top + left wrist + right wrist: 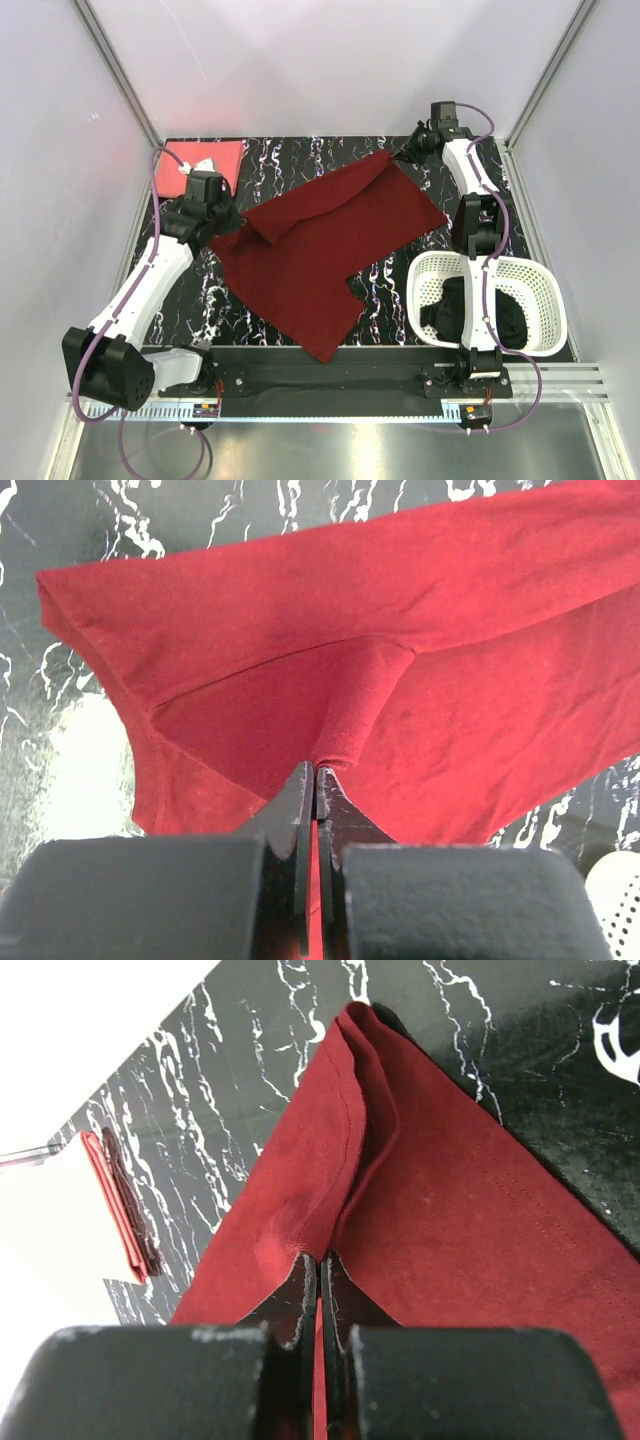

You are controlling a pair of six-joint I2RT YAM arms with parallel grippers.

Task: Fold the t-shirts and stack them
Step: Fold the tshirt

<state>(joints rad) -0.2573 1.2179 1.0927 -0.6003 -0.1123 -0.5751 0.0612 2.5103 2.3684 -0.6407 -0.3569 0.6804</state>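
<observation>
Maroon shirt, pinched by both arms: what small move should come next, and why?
Probably draw the left gripper and right gripper slightly apart: both are shut on the maroon t-shirt, whose cloth lies slack and folded over near the left one.

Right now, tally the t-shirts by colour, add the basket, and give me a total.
dark maroon t-shirt, spread out: 1
coral pink t-shirt, folded at the far left corner: 1
black t-shirt: 1
white basket, holding the black one: 1
Total: 4
</observation>
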